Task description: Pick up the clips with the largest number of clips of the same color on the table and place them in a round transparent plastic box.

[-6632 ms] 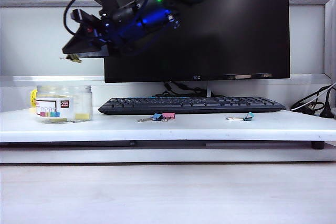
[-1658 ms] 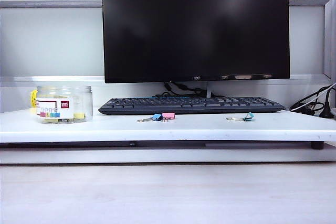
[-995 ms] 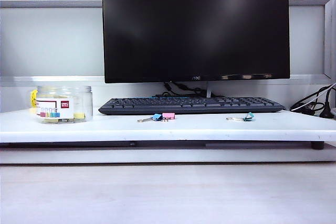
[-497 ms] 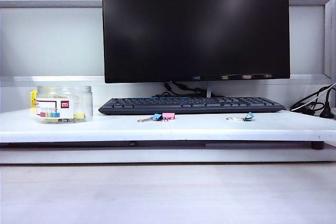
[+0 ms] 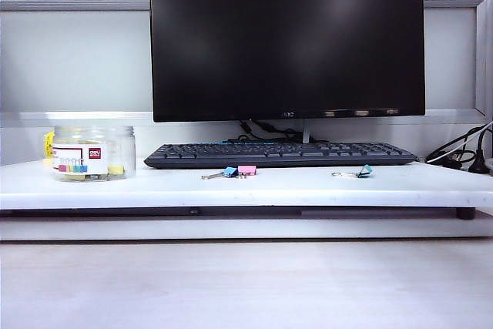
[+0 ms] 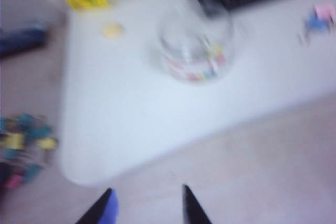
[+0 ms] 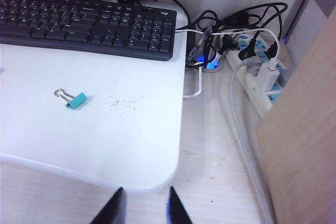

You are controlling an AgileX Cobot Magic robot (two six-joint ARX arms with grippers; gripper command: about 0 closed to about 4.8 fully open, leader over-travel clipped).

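Jar: the round transparent plastic box (image 5: 94, 152) stands upright at the left end of the white desk board (image 5: 308, 188) in the exterior view; in my left wrist view it is a blurred clear cylinder (image 6: 195, 50) in the upper middle of the frame.
Jar contents: yellow shows low inside behind the label (image 5: 115, 169), which I take for the clips, though how many I cannot tell.
Clips left out: a blue clip (image 5: 229, 172) touching a pink clip (image 5: 247, 169) in front of the keyboard (image 5: 281, 153), and a teal clip (image 5: 363, 170) further right, and a pile of teal, yellow and pink clips on the desk left of the board; no yellow clip lies loose on the board in any view.
Relation: the jar lies ahead of my left gripper (image 6: 148, 206) and well apart from it, across the near edge of the board; the left arm is by far the nearer.
Left gripper: at the bottom edge of its own view, tips a moderate gap apart, nothing between them.
Right gripper: (image 7: 145, 205) at the bottom edge of its view, off the near right corner of the board, tips slightly parted and empty; the teal clip (image 7: 76, 99) lies ahead.
Judgement: the sorting looks finished.
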